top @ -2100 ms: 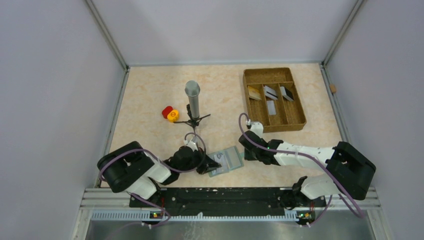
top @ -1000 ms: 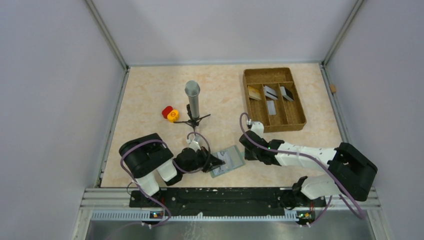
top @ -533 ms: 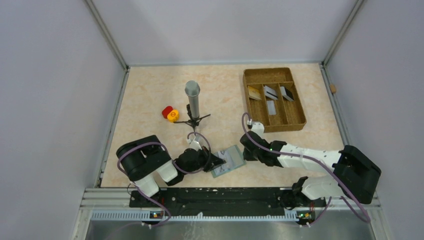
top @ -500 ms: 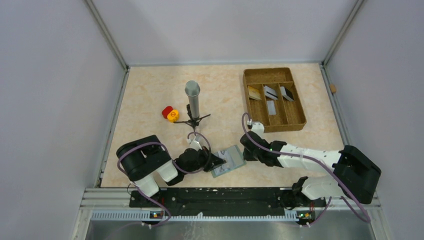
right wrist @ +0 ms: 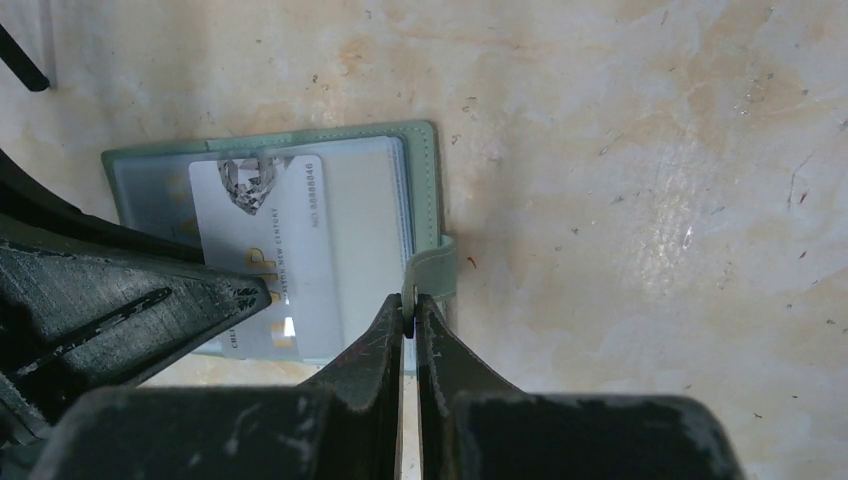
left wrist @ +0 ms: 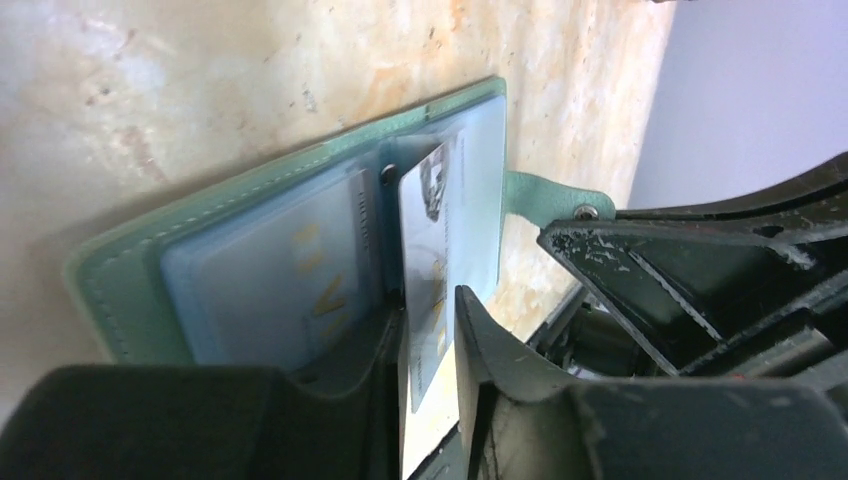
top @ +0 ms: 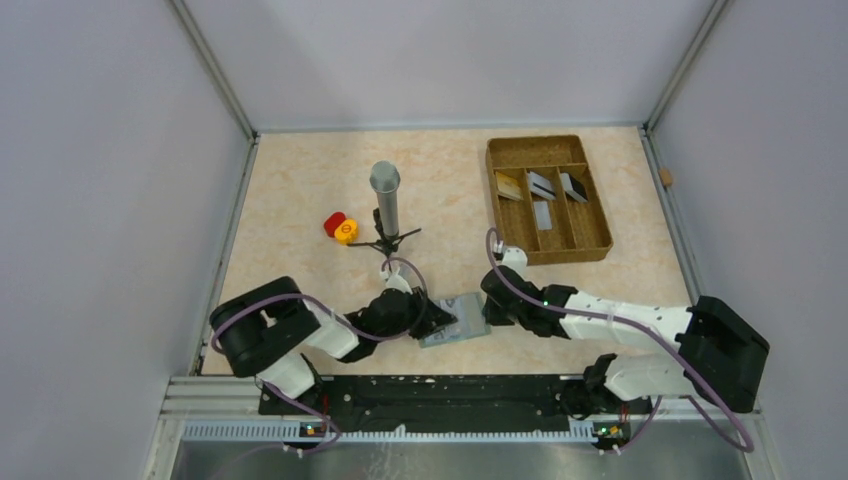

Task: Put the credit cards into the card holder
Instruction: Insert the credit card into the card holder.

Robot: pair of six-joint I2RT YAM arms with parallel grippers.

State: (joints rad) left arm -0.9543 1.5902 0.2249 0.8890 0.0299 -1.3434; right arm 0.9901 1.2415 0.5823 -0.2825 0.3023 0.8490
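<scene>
— How far along?
— One card [left wrist: 425, 225] partway into a clear pocket of the wallet [left wrist: 105, 300], which lies open on the table near the arms. Not fully seated, by the look.
— Left claw [left wrist: 426, 312]?
— Spread a little, one finger on either side of that card. Looks loose rather than pinched.
— Right claw [right wrist: 410, 305]?
— Pressed together on the tab [right wrist: 432, 268] of the wallet, most likely to steady it.
— Already filed?
— Gold lettering behind the neighbouring pocket, possibly another card. Hard to say.
— Left to do?
— Four more cards [top: 542, 214] lying in the brown tray [top: 568, 255] at the far right, well apart from the wallet. Most of the job ahead, judging by that.
</scene>
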